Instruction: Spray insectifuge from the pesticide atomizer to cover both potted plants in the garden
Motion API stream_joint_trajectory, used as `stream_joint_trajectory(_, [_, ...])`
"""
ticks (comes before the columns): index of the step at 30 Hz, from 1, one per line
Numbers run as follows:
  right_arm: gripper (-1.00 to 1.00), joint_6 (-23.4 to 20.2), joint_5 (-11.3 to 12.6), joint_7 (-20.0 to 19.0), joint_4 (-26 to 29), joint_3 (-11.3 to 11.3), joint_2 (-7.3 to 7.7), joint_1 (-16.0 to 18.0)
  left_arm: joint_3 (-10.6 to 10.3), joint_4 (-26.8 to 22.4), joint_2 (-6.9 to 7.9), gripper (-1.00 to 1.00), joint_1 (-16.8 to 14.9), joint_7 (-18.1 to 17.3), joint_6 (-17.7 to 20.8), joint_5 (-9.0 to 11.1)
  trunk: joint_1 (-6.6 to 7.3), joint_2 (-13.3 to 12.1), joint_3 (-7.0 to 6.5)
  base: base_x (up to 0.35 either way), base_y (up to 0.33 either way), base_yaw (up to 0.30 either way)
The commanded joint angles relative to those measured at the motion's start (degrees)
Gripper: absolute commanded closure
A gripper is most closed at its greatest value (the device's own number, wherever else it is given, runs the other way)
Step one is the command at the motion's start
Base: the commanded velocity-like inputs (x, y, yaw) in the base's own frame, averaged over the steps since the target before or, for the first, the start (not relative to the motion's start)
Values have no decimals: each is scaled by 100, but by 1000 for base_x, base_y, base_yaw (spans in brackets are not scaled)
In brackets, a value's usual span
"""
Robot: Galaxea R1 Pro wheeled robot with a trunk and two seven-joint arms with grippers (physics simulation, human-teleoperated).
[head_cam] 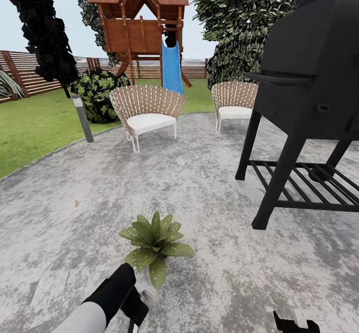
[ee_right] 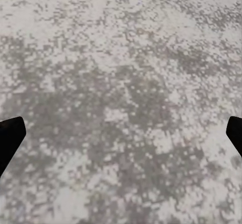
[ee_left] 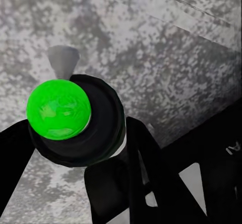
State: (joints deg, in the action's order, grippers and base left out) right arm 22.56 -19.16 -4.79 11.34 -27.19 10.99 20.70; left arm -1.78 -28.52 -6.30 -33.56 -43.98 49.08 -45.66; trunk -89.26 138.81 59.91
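The left gripper [ee_left: 70, 148] is reaching low toward 1 broad-leaved green potted plant [head_cam: 155, 241] on the mottled grey stone patio [head_cam: 199, 198], clamping the slim dark bottle-shaped pesticide atomizer [ee_left: 75, 118]. The right gripper [ee_right: 121, 133] is hanging splayed wide over bare stone.

My head camera looks forward and down over the mottled grey stone patio [head_cam: 199, 183]. My left wrist camera sits close above the left gripper [ee_left: 75, 148], facing that paving; my right wrist camera faces it too, between spread right fingertips [ee_right: 10, 133].
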Motion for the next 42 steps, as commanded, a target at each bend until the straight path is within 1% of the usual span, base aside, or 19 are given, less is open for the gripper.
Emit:
stream_joint_trajectory(1, [-100,21,-28,-40,-4,-50,0,4,-8,-5,-25,100,-1,-58,4,-77,1,2,5,121,0,0])
stream_joint_trajectory(4, [-100,21,-30,-40,-4,-50,0,4,-2,17,-72,100,-1,-58,-2,-75,1,2,5,220,0,0])
stream_joint_trajectory(9, [-100,21,-35,-40,-3,-50,0,4,10,111,-82,100,20,-61,-16,-68,1,2,5,37,0,0])
stream_joint_trajectory(11, [-100,21,-35,-40,-6,-50,0,4,-1,260,-89,100,24,-79,-24,-67,1,2,5,3,0,0])
stream_joint_trajectory(16, [-100,19,-35,-40,-3,-50,-2,4,-6,273,-120,100,18,-122,-25,-61,1,2,5,0,0,0])
stream_joint_trajectory(17, [-100,17,-35,-40,-6,-50,-4,4,-6,242,-161,100,17,-123,-81,-35,1,2,5,0,0,0])
stream_joint_trajectory(19, [-100,16,-35,-40,-7,-50,-7,4,-7,217,-191,100,17,-103,-256,9,1,2,5,0,0,0])
stream_joint_trajectory(20, [-100,17,-35,-40,-6,-50,-5,4,-4,207,-189,100,12,-85,-363,28,1,2,5,0,0,0])
stream_joint_trajectory(23, [-100,19,-35,-40,-8,-50,-4,4,-5,200,-170,100,8,-65,-461,34,1,2,5,-2,0,0])
stream_joint_trajectory(28, [-100,17,-35,-40,-9,-50,-6,4,-4,188,-115,100,7,-58,-490,24,1,2,5,-154,51,0])
stream_joint_trajectory(31, [-100,17,-35,-40,-9,-50,-7,4,6,10,-95,100,7,-58,-493,22,1,2,5,-277,140,0])
stream_joint_trajectory(34, [-100,15,-35,-40,-9,-50,-4,4,5,-135,-83,100,7,-58,-500,22,1,2,5,-289,173,0])
stream_joint_trajectory(38, [-100,20,-30,-40,-5,-50,-7,4,3,-201,-44,100,7,-58,-512,29,1,2,5,-290,200,0])
stream_joint_trajectory(42, [-100,21,-29,-40,0,-50,-4,4,3,-235,-41,100,7,-58,-512,30,1,2,5,-201,249,0])
